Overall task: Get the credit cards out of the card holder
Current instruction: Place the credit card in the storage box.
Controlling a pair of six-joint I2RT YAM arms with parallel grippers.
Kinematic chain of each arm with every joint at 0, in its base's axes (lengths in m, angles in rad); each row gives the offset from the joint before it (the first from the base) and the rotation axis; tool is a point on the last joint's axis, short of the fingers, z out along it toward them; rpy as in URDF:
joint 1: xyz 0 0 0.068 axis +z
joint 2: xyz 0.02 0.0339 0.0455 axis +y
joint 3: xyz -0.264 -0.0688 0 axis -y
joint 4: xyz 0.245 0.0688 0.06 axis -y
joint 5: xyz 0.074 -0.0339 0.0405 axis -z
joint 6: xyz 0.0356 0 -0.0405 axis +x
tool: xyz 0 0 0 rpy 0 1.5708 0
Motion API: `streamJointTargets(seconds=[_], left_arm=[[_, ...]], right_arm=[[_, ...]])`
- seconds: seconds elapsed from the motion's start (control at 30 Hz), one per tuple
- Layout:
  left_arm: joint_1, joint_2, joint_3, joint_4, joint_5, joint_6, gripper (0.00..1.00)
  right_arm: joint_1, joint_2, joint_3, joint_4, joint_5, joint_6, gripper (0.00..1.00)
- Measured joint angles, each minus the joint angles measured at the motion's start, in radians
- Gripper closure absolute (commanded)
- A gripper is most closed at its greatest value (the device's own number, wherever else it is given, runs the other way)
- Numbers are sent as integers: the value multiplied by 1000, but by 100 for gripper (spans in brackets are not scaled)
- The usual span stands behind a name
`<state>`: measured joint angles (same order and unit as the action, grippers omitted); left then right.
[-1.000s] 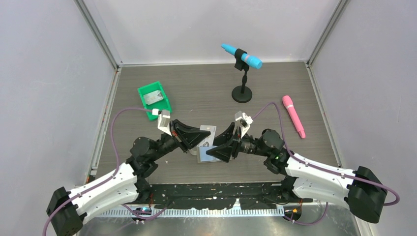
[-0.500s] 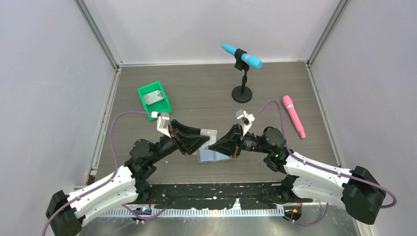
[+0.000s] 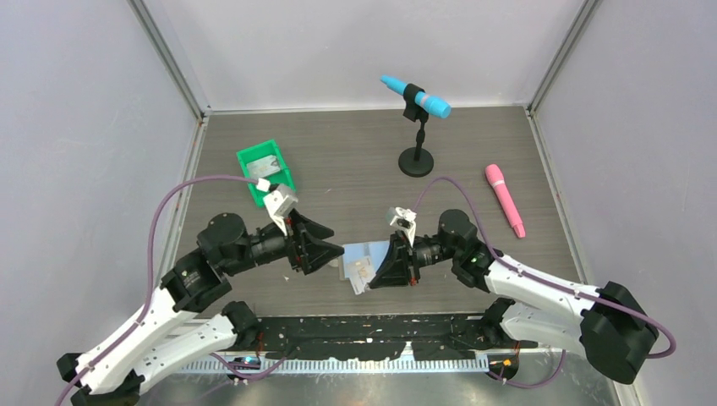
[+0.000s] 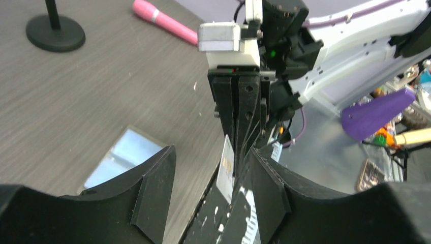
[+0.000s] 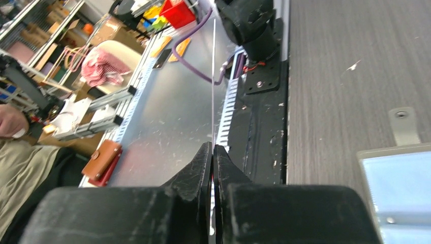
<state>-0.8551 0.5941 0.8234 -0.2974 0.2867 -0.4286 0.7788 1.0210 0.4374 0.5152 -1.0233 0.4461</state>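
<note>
The card holder (image 3: 365,251) lies open on the table, pale blue pockets up, between my two grippers. My right gripper (image 3: 378,272) is shut on one whitish credit card (image 3: 362,276), held on edge well above the table. In the right wrist view the card (image 5: 213,76) shows as a thin line running out from the shut gripper (image 5: 213,152), with the card holder (image 5: 401,188) and its grey tab at lower right. My left gripper (image 3: 328,254) stands open and empty, left of the holder. In the left wrist view the left gripper (image 4: 211,188) faces the card (image 4: 225,170) and the holder (image 4: 124,157).
A green bin (image 3: 283,173) at the back left holds a grey card (image 3: 265,167). A blue microphone on a black stand (image 3: 416,127) is at the back centre. A pink microphone (image 3: 505,200) lies at the right. The table's near edge and black rail run just below the grippers.
The right gripper shut on a card and drew it toward the near edge. The left gripper opened and pulled back to the left. The holder now lies flat on the table.
</note>
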Motion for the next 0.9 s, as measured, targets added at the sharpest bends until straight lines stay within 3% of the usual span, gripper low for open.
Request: streamJointTargets(seconds=[0.3,0.53,0.7,0.77,0.9], left_arm=[[0,192,56,-187,136,30,52],[5,287,57,-216,233,27,74],[17,292,57,-215,301,18,97],[21,292,57,-212,320,17,100],[25,293,57,-208,347,13,100]], right_arm=[[17,87,45,-54,-95,4,95],[40,103,47,-78,-98,8,95],[40,106,47,-82,-98,9,94],[40,107,47,-82,-97,9,87],[40,114,51,-93,-87,9,64]])
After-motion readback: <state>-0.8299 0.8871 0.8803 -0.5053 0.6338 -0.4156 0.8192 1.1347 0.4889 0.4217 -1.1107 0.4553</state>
